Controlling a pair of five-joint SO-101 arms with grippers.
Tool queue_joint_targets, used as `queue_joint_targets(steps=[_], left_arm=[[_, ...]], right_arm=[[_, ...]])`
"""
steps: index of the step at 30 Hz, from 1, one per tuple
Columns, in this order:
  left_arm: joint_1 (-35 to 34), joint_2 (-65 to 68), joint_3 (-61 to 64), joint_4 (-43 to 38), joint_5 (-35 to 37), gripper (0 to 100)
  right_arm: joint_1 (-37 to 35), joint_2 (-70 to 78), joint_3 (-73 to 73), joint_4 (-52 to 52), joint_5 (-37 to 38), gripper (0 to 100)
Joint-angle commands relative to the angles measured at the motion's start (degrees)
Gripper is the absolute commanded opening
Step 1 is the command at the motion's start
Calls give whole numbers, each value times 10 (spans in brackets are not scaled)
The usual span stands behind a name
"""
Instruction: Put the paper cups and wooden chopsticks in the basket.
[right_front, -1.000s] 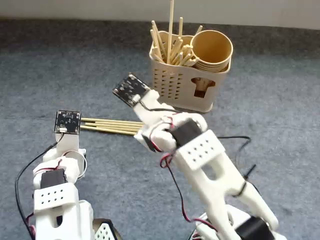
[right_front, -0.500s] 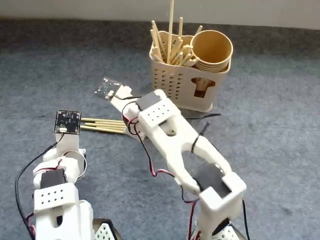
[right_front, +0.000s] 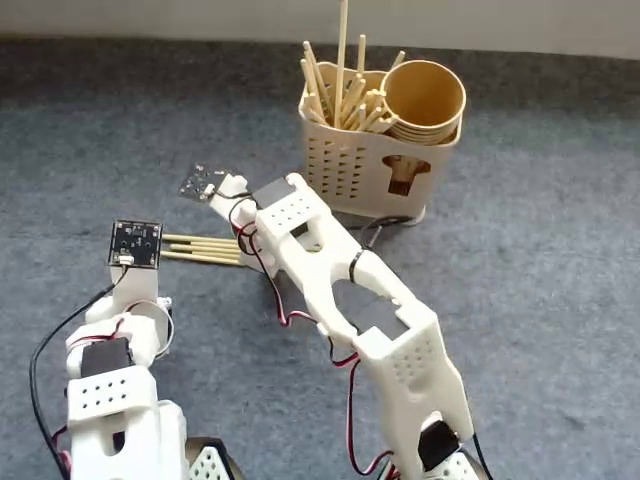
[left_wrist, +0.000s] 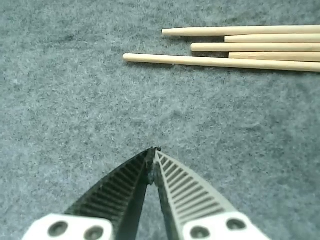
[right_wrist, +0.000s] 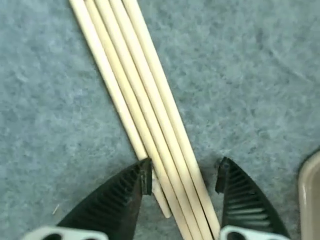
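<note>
Several wooden chopsticks (right_front: 200, 248) lie side by side on the grey carpet, left of the cream basket (right_front: 375, 165). The basket holds a stack of paper cups (right_front: 425, 100) and several upright chopsticks (right_front: 340, 90). My right gripper (right_wrist: 182, 180) is open low over the bundle of chopsticks (right_wrist: 145, 115), one finger on each side of their near ends. My left gripper (left_wrist: 154, 152) is shut and empty on the carpet, a short way from the tips of the chopsticks (left_wrist: 225, 47). From above, the right arm (right_front: 300, 230) stretches across the bundle and the left arm (right_front: 135, 245) stands beside it.
Grey carpet (right_front: 550, 250) covers the whole surface, with open room to the right of the basket and at the far left. Red and black cables (right_front: 290, 310) hang along the right arm.
The right arm has swung left and stretched down over the chopsticks on the carpet, its gripper now open around them. The left arm has stayed still.
</note>
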Motion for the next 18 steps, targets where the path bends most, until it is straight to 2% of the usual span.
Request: queue_joint_targets(steps=[1, 4, 9, 18], left_arm=[[-4, -9, -3, -10, -4, 7], [-4, -9, -3, -10, -4, 7], [-3, -9, -3, -10, -4, 7], [-3, -9, -3, -10, -4, 7]], right_arm=[[-1, 9, -23, 3, 31, 135], [1, 10, -22, 8, 38, 1], [17, 8, -27, 67, 38, 5], [36, -13, -26, 89, 34, 5]])
